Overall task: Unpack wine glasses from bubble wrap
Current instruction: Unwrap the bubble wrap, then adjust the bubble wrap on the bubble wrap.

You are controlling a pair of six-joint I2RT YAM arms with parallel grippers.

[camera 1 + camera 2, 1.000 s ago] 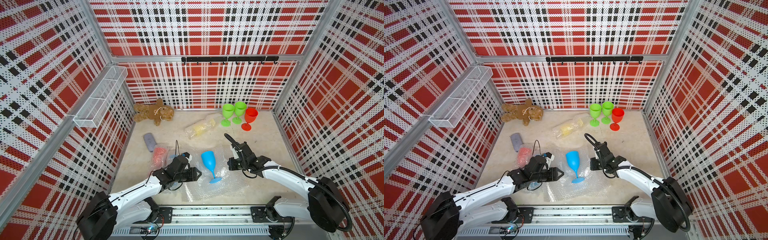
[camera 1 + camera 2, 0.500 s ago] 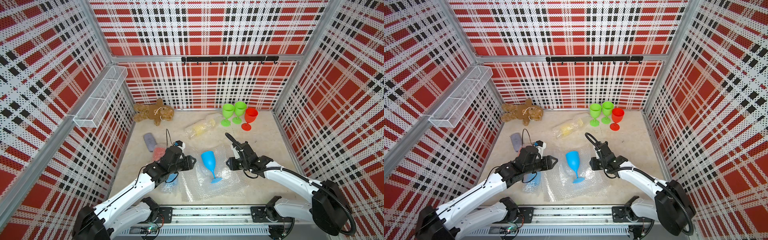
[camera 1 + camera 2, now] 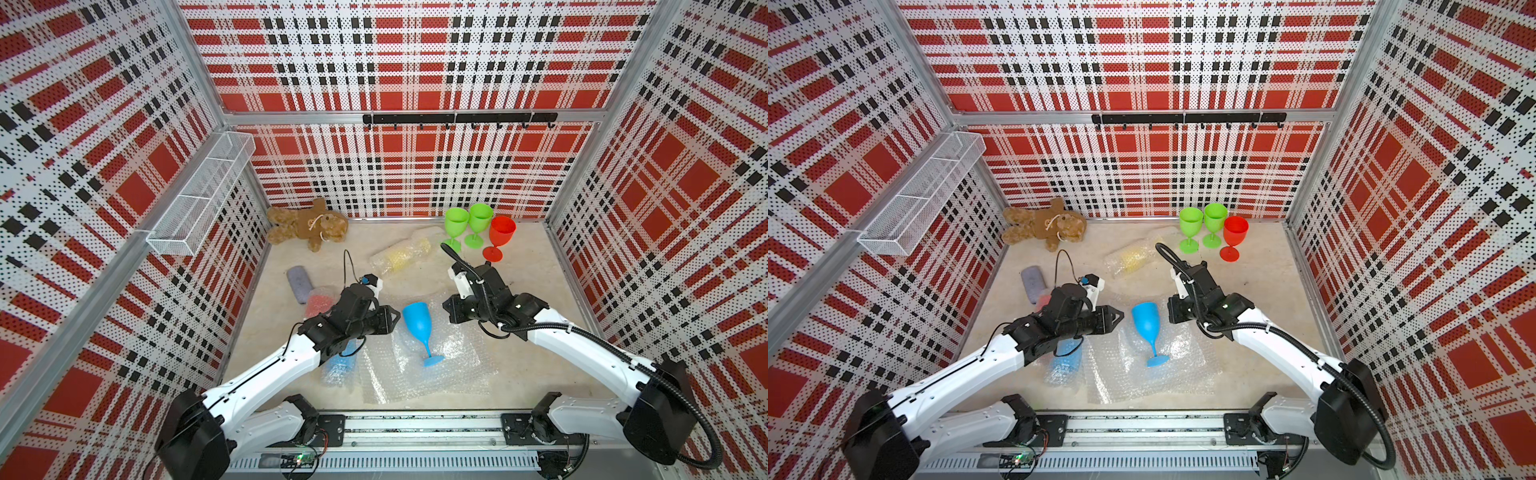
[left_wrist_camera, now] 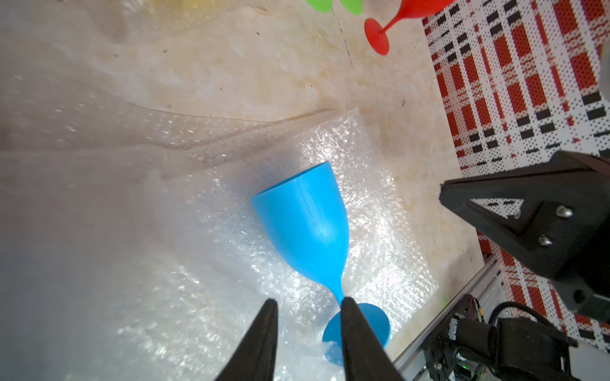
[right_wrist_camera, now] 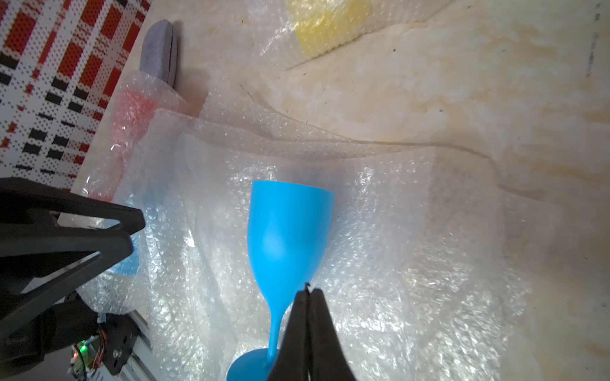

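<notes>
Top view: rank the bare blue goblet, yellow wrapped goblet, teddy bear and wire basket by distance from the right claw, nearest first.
1. Bare blue goblet: lying on open bubble wrap, just beside the right claw.
2. Yellow wrapped goblet: mid-table, farther back.
3. Teddy bear: back left corner.
4. Wire basket: up on the left wall.

**One blue goblet out, three still bundled**

The blue plastic stemmed goblet [image 3: 417, 322] lies sideways on a flattened clear bubble wrap sheet [image 3: 457, 365], near centre. A green goblet [image 3: 456, 222], another green goblet [image 3: 481, 216] and a red goblet [image 3: 502, 232] stand upright, far right. Wrapped: yellow bundle [image 3: 401, 255] far centre, red bundle [image 3: 319, 301] and blue bundle [image 3: 340, 365] left.
</notes>
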